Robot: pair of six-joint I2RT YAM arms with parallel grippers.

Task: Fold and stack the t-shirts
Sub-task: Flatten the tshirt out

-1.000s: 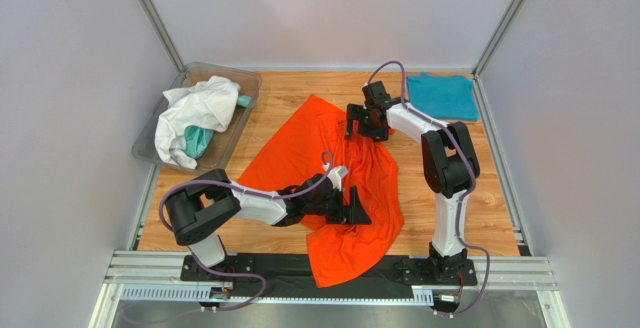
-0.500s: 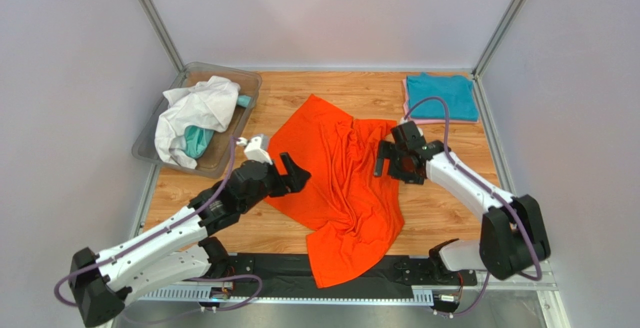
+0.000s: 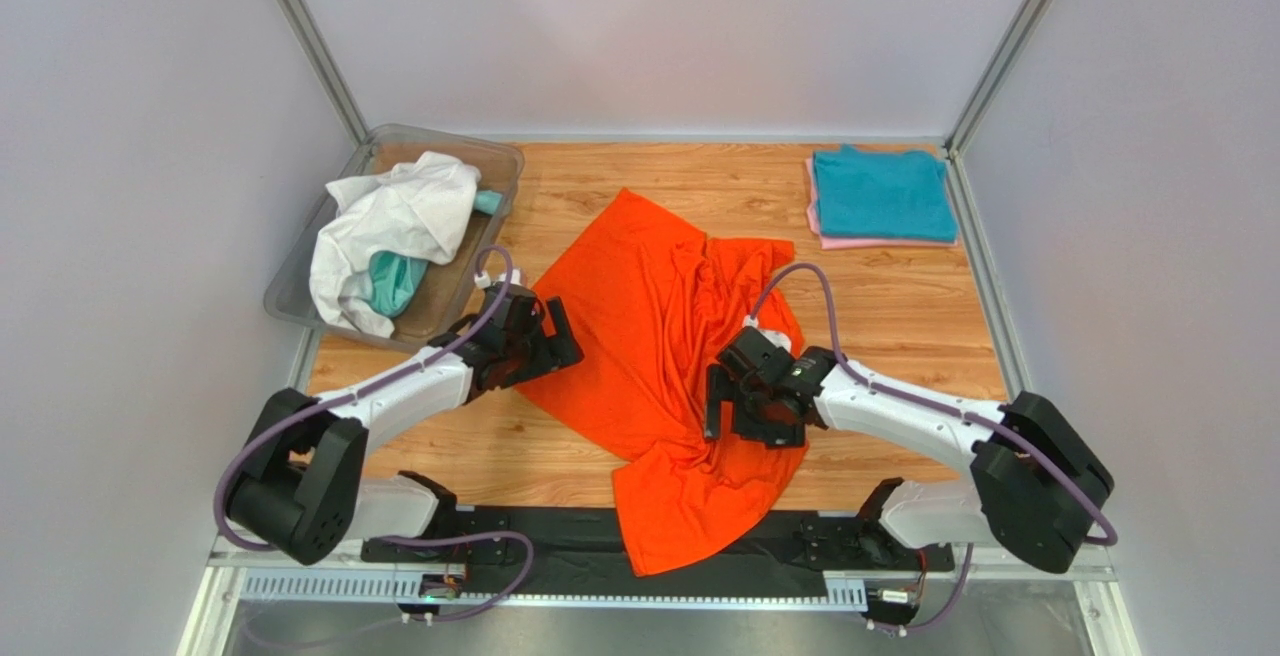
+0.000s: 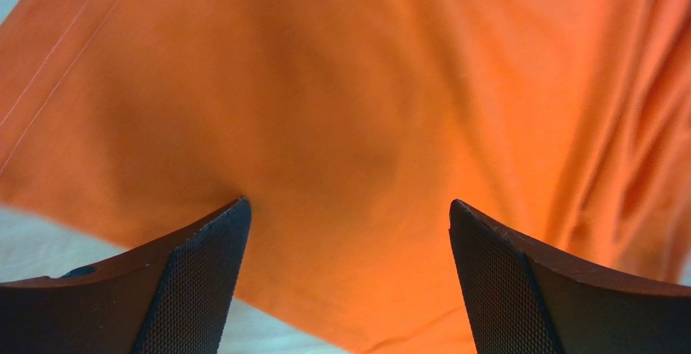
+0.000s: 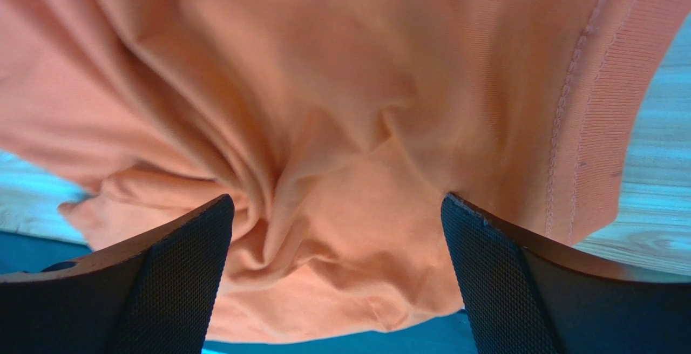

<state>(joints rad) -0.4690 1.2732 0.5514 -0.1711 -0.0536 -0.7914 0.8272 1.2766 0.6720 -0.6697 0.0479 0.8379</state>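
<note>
A bright orange t-shirt (image 3: 661,341) lies crumpled across the middle of the wooden table, its lower part hanging over the front rail. My left gripper (image 3: 553,349) is open over the shirt's left edge; in the left wrist view the orange cloth (image 4: 341,127) fills the frame between the spread fingers (image 4: 203,281). My right gripper (image 3: 744,413) is open over the bunched lower right part of the shirt (image 5: 341,168). A folded teal t-shirt (image 3: 879,191) lies on a pink one (image 3: 819,229) at the back right. A white t-shirt (image 3: 388,221) and a teal one (image 3: 394,284) sit in the bin.
A clear plastic bin (image 3: 301,304) stands at the back left corner. Grey walls and metal posts close the table on three sides. The black front rail (image 3: 526,536) carries both arm bases.
My right gripper has moved from the back of the shirt forward to its lower right bunch. My left arm has swung from the shirt's centre out to its left edge. Both stay open.
</note>
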